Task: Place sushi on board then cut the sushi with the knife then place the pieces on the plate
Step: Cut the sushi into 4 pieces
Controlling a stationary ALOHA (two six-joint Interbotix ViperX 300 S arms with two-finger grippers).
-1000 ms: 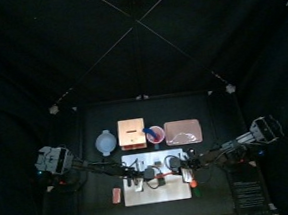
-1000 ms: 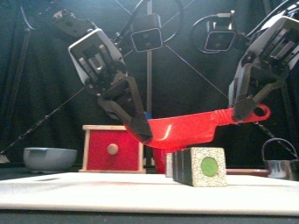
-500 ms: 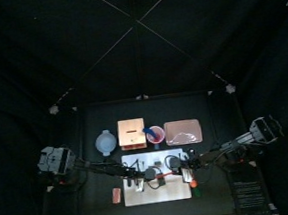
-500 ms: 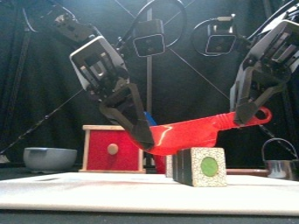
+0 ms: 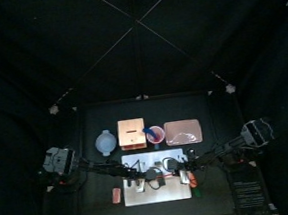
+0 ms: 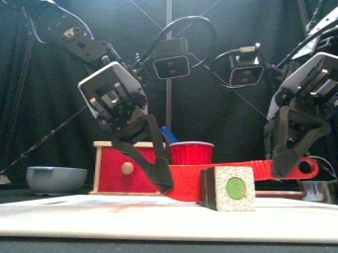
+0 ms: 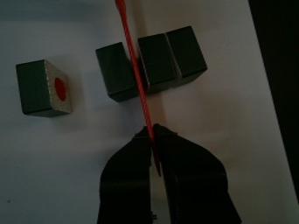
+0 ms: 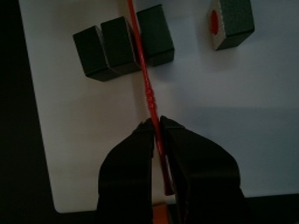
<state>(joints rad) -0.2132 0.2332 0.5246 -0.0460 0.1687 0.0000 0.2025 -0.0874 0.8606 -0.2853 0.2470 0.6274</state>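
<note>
Overhead light strikes the flat white rectangular cutting board [image 5: 179,190], the one bright, nearly washed-out patch in a dim top view. On the board, square dark green sushi blocks [image 7: 158,61] throw faint shadows and the thin red toy knife [image 7: 139,87] reads crisp; above it, the left gripper [image 7: 149,131] and right gripper [image 8: 152,121] blur black.

Black curtains [image 5: 135,40] around black table [image 5: 162,214]
</note>
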